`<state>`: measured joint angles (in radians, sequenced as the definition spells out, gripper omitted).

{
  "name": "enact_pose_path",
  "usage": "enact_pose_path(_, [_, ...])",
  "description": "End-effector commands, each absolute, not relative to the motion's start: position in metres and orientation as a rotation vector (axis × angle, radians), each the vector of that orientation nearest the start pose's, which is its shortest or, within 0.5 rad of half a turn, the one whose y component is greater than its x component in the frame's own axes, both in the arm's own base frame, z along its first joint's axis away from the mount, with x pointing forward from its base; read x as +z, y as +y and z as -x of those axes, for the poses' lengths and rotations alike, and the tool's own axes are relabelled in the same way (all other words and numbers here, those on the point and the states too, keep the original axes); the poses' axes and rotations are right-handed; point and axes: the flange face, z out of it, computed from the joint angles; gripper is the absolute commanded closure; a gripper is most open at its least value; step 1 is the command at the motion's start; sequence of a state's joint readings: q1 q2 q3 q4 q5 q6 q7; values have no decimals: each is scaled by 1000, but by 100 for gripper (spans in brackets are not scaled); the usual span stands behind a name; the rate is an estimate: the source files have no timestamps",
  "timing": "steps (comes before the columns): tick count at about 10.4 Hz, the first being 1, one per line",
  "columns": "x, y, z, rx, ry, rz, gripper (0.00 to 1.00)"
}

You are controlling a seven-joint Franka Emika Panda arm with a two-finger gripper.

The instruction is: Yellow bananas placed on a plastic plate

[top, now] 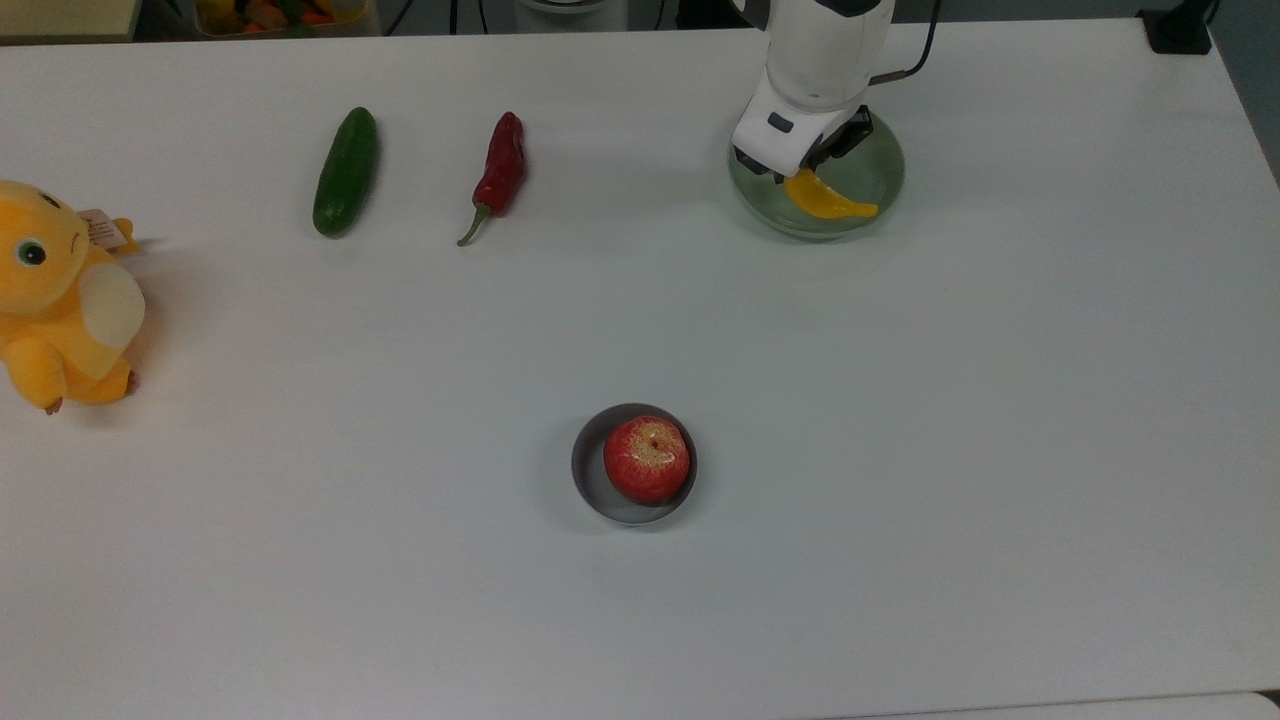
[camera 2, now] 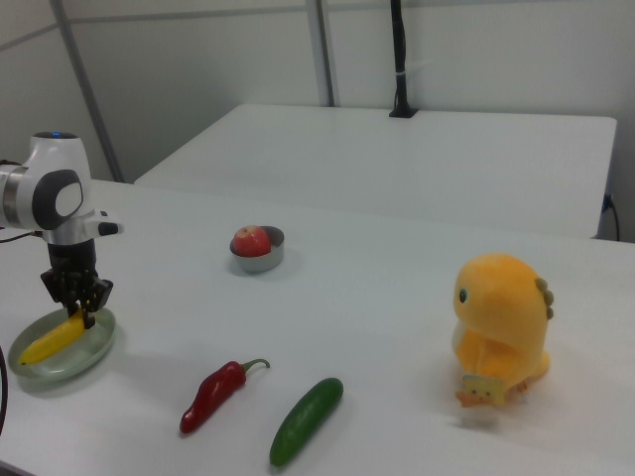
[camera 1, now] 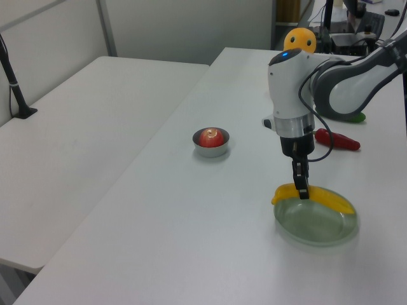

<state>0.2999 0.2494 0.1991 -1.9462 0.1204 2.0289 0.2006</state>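
Over the plate, the gripper (camera 1: 301, 190) points straight down with its fingers closed on the yellow banana (camera 1: 316, 196), pinching it near the middle. The banana is smooth, slim and curved with tapered ends; in the left view it lies across the far part of the pale mint-green plastic plate (camera 1: 316, 225), one tip reaching over the rim at the left view's left. Whether it touches the plate's floor cannot be told. The plate is round, shallow and glossy, with a raised rim. Nearer the table's middle, a small grey round bowl (top: 590, 473) holds a red apple (top: 647, 459) with a yellowish top. The top view shows the banana (top: 829, 198) half hidden under the white wrist. The right view shows a glossy red chili pepper (camera 2: 212, 395), a dark green cucumber (camera 2: 307, 419) and a yellow plush toy (camera 2: 501, 326) on the white table (camera 2: 377, 327).
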Motion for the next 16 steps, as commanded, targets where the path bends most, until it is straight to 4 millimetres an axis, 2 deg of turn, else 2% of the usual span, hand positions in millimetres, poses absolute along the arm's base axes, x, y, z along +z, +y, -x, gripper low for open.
enact_pose_path(1, [342,285,-506,302,-354,3048,41])
enact_pose_path(2, [342,286,-506,304,-362,3052,18])
enact_pose_path(3, [345,286,-506,297,-363,3052,0])
enact_pose_path(4, [353,284,-507,274,-376,3058,0])
enact_pose_path(7, [448,253,-507,254,-318,3086,0])
enact_pose_path(10, [539,194,-519,244,-165,3101,0])
enact_pose_path(12, [599,134,-528,182,-23,3091,0])
enact_pose_path(14, [636,75,-533,102,119,3072,0])
enact_pose_path(16, [654,41,-533,36,19,3058,0])
